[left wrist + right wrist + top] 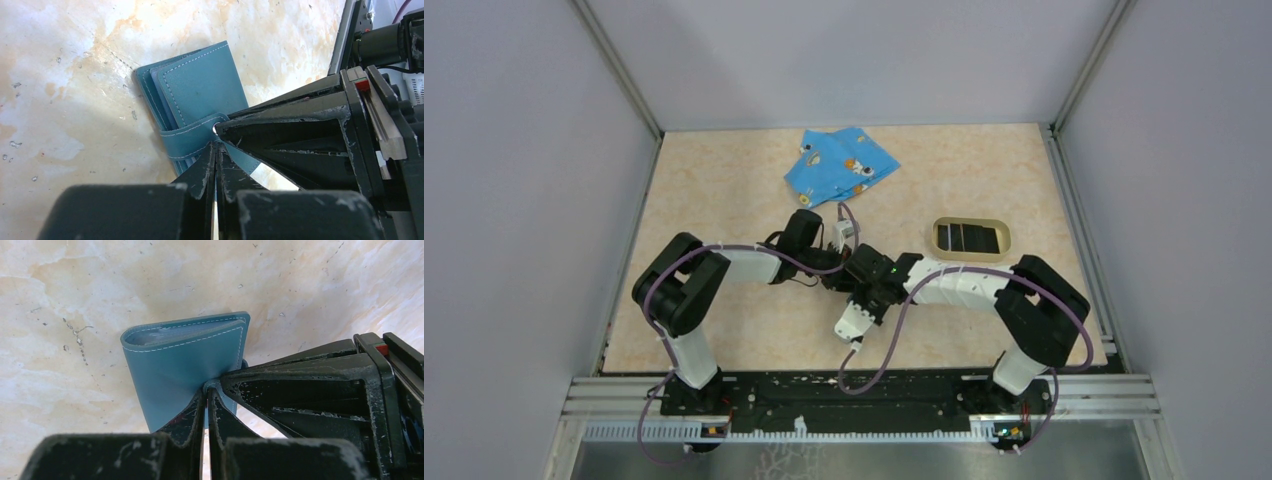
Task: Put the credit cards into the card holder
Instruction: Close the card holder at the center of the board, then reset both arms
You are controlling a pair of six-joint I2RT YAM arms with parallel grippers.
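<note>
At mid-table, both grippers [850, 282] on card holder [200, 95].

Blue cartoon-print cloth [841, 164], tan oval tray [972, 221], beige marbled table [724, 190].

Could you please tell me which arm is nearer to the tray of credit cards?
Right. The right arm lies just nearside of the tray; the left arm reaches in from farther left. The left gripper and right gripper both grip the card holder, left of the tray.
</note>
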